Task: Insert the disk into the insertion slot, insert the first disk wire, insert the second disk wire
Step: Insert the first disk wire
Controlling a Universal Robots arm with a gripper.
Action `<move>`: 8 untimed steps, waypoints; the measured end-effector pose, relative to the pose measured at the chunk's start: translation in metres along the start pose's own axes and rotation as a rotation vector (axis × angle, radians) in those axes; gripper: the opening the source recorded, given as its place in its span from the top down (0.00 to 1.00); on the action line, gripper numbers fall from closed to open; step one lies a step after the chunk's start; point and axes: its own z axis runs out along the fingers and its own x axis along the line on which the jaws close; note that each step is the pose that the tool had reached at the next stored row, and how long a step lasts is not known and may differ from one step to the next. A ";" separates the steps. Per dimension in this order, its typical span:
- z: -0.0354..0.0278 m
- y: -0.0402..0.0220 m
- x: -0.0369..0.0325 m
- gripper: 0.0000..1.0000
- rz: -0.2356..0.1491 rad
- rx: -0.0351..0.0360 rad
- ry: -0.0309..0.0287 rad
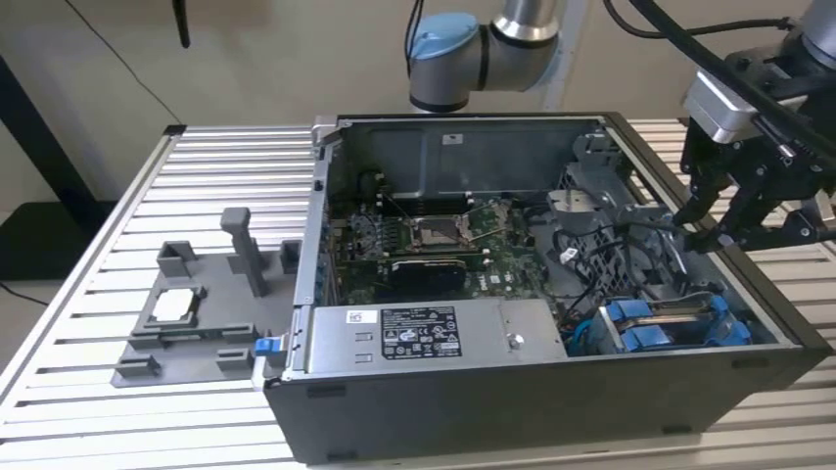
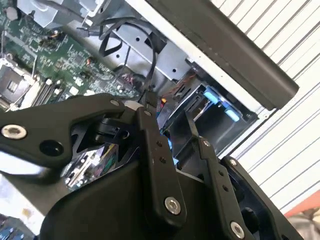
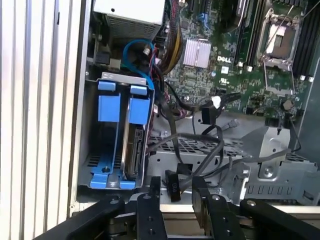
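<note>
A pale beige wall (image 1: 261, 59) backs the ribbed aluminium table (image 1: 222, 157) — a black post (image 1: 46, 137) slants at the exterior view's left.

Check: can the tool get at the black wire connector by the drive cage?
Probably yes: the case is open, the tool hangs close by the connector, nothing covers it; loose cables crowd nearby.

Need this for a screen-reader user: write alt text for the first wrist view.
The disk, in its blue frame, sits in the grey insertion slot of an open computer case. The open gripper hangs beside the slot, a loose black wire connector between its fingers; the green motherboard lies beyond.
</note>
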 end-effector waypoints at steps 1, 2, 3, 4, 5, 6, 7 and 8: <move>-0.0001 0.0016 -0.0007 0.61 -0.004 0.0148 0.0056; -0.0003 0.0035 -0.0012 0.61 -0.006 0.0235 0.0121; -0.0005 0.0058 -0.0016 0.61 -0.009 0.0301 0.0189; -0.0007 0.0078 -0.0020 0.61 -0.011 0.0362 0.0263; -0.0009 0.0098 -0.0026 0.61 -0.014 0.0410 0.0377; -0.0009 0.0111 -0.0036 0.61 -0.017 0.0467 0.0505; -0.0009 0.0128 -0.0050 0.61 -0.020 0.0539 0.0617; -0.0009 0.0147 -0.0063 0.61 -0.022 0.0576 0.0705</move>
